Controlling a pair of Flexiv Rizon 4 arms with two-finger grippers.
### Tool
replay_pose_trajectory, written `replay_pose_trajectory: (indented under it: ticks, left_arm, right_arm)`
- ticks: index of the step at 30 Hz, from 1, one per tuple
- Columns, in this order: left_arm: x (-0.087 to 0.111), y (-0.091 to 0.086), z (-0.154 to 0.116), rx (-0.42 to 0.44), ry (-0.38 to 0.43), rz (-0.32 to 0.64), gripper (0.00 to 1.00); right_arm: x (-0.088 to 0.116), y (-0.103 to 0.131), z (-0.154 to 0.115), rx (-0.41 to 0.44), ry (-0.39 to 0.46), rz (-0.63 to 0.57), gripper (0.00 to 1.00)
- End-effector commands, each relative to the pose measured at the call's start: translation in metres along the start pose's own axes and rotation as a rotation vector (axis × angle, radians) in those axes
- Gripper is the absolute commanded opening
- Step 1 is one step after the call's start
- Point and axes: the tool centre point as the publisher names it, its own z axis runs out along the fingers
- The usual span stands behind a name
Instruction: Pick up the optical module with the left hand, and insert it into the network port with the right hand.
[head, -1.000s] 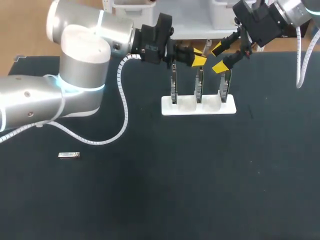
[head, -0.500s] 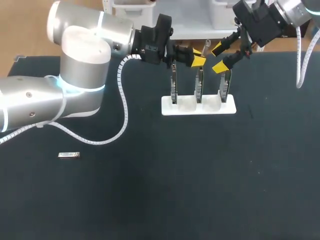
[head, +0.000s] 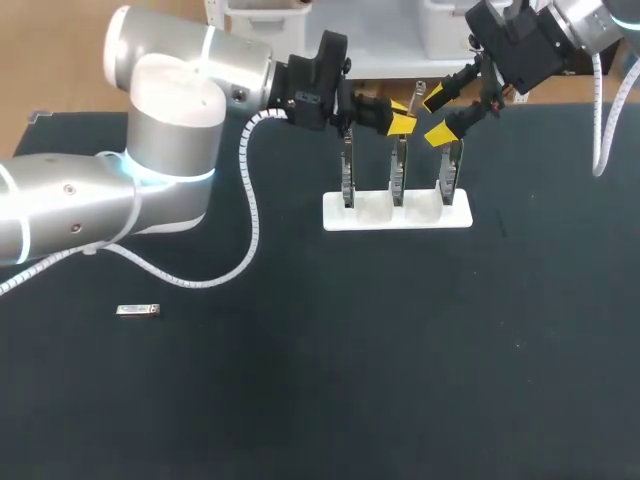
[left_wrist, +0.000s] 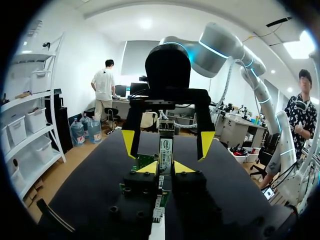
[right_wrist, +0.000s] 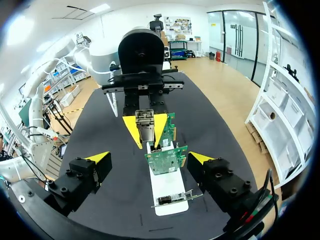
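Head view: the left gripper (head: 400, 113) hangs above a white rack (head: 397, 215) holding three upright circuit boards (head: 398, 170). It's nose to nose with the right gripper (head: 438, 116), whose fingers are spread. A spare module (head: 138, 310) lies on the table well apart, near the left arm.

Left wrist view: the left's yellow tips are clamped on the optical module (left_wrist: 166, 150), which sticks up between the right gripper's wide-apart fingers. Likely risk: if the right one closes off-centre, or the left lets go early, the module drops onto the boards underneath.

Right wrist view: the green boards sit just below the handover, so a low approach could clip them. Which board carries the network port isn't clear.
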Motion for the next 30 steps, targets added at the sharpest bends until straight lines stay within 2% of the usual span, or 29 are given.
replay_pose_trajectory:
  ticks: [1,30]
  left_arm:
    - [-0.001,0.0034,-0.0006,0.002,0.006,0.0,0.0]
    - [0.0021,0.0048,-0.0047,-0.007,0.019,0.005,0.0]
  right_arm:
    - [0.0002,0.0011,0.0,0.003,0.0,0.0,1.0]
    - [0.0012,-0.0009,-0.0033,0.02,0.005,-0.005,1.0]
